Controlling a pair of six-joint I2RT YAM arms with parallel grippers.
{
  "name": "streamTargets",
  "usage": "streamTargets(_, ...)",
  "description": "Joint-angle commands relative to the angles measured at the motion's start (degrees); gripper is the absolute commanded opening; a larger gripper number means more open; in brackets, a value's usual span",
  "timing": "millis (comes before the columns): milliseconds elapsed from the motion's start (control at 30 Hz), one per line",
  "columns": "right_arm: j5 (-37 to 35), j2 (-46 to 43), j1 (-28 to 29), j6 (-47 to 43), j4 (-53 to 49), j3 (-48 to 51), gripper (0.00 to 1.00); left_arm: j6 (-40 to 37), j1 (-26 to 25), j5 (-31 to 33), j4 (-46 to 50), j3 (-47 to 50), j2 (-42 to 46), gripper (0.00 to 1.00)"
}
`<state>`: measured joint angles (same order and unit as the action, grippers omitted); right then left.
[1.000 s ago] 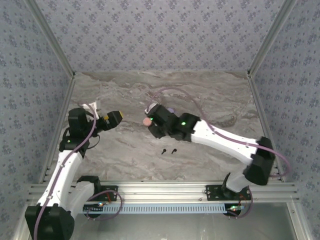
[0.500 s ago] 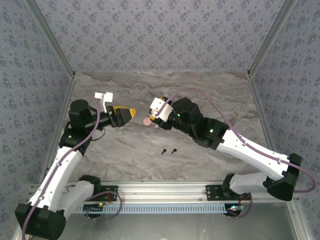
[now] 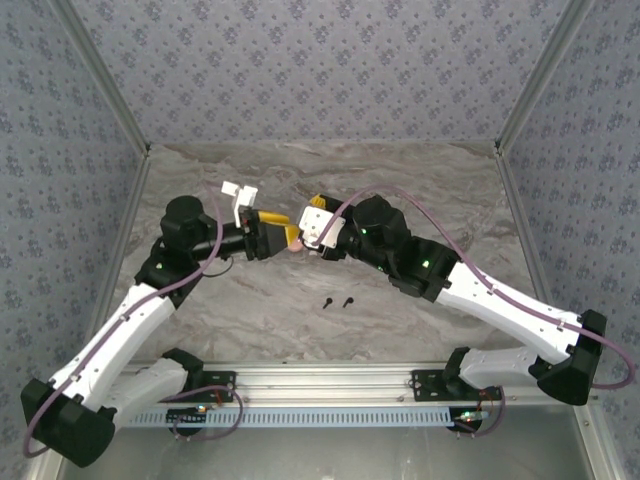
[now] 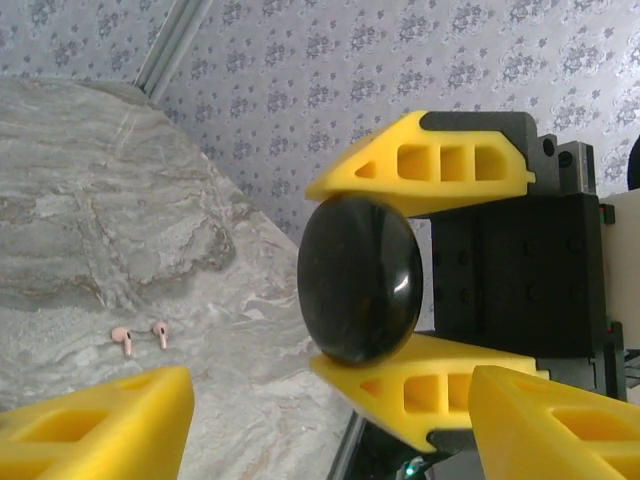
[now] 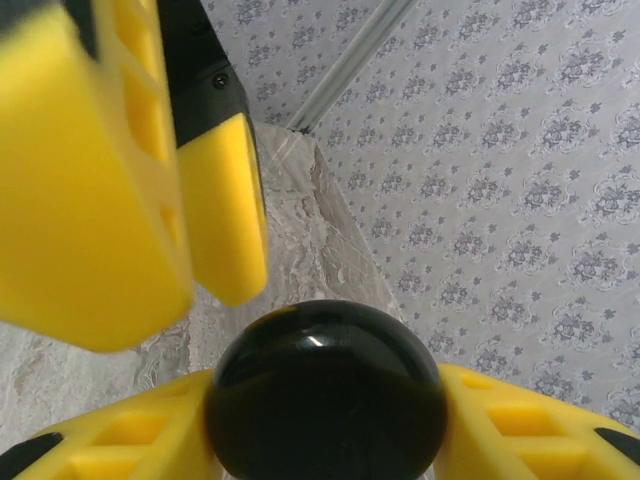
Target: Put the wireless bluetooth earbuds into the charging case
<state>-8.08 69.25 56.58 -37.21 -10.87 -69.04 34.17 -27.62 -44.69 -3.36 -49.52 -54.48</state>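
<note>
Right claw [image 5: 325, 425] clamps black round case [image 4: 360, 278]; left claw [image 3: 272, 238] wide, just beside

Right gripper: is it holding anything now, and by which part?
Yes. The right gripper clamps the black round case by its opposite edges, one finger on each side. The left gripper faces it with jaws open.

Grey marble tabletop [image 3: 430, 190]; floral-patterned walls [image 3: 320, 70]; aluminium corner rails [image 3: 103, 75].

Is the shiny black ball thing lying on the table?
No, the black round case is pinched between the right end effector's yellow fingers.
</note>
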Motion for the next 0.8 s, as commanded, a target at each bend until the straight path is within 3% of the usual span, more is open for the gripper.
streamTargets(0, 0.18, 0.00, -0.18, -1.11, 0.52, -0.48, 0.51, -0.23, -1.49, 2.15, -3.72, -2.81, -0.81, 0.66)
streamTargets(433, -2.16, 1.41, 0.72, -2.43, -1.07, -1.37, 0.51, -1.51, -3.96, 5.24, -3.00, -4.46, -4.29, 0.43)
streamTargets(767, -3.48, 1.82, 0.46, -1.38, -0.53, -1.54, 0.51, -3.71, -4.88, 5.58, 0.56, -4.60, -5.68, 0.35)
